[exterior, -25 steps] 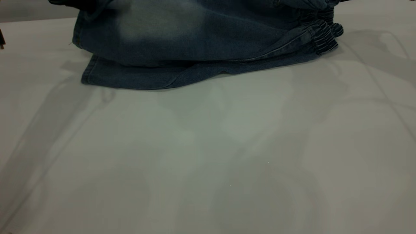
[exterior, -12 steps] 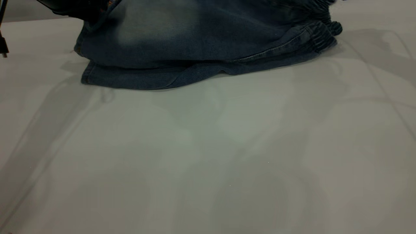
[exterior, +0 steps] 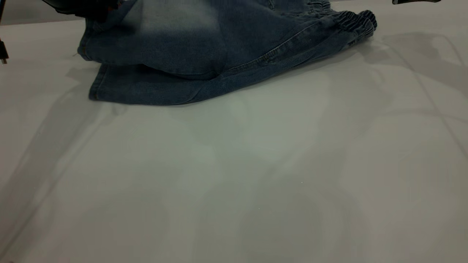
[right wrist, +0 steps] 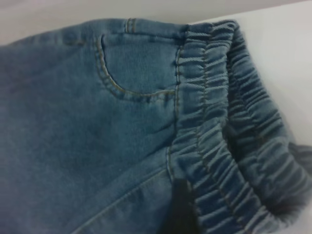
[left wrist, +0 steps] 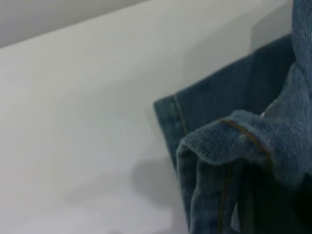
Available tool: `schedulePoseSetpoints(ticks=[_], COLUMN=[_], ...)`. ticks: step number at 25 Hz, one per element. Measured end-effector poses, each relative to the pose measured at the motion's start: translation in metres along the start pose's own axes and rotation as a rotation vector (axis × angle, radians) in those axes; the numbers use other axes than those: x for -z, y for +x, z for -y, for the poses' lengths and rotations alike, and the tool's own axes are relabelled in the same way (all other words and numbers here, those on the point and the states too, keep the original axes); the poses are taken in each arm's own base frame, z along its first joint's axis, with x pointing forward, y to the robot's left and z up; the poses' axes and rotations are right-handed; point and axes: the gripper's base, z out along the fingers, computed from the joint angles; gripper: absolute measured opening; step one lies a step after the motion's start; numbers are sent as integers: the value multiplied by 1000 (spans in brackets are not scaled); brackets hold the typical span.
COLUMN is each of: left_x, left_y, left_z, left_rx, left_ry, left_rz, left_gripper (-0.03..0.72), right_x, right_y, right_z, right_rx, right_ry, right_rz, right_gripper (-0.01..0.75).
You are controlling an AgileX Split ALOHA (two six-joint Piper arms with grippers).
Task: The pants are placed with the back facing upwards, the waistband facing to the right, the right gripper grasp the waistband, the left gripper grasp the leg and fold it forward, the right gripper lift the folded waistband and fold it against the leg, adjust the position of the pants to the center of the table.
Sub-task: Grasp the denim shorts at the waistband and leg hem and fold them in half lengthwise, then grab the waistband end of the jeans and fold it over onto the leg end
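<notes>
Pants (exterior: 190,47) folded lengthwise at far edge of table (exterior: 234,164), waistband (exterior: 356,22) to right, hem at left bunched up. Grippers' state: left nearly closed on the hem, right empty, can't tell if open or closed.

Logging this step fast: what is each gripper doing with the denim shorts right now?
Left gripper: nearly closed on the hem; its wrist view shows only a bunched leg hem of the denim shorts.
Right gripper: empty, but whether it is open or closed cannot be told; its wrist view shows the waistband.

One pair of pants (exterior: 204,47) lies on one table (exterior: 234,164).
</notes>
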Motion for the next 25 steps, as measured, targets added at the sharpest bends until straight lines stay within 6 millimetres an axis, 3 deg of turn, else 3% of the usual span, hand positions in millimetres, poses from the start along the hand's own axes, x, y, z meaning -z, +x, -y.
schedulePoseSetpoints(ticks=[5, 9, 14, 25], left_x=[0, 0, 8, 49], left_y=[-1, -1, -7, -33], left_z=[0, 0, -1, -2], left_rx=[0, 1, 5, 3], left_ry=[-3, -4, -3, 2], left_rz=[7, 8, 23, 86], left_gripper=[337, 466, 499, 502], right_x=[0, 0, -4, -30], right_y=[2, 4, 10, 41], right_z=[-4, -9, -6, 25], right_rx=[-69, -110, -172, -300], right_ry=[-48, -93, -99, -110], right_rz=[-22, -45, -81, -148], right_gripper=[557, 557, 557, 557])
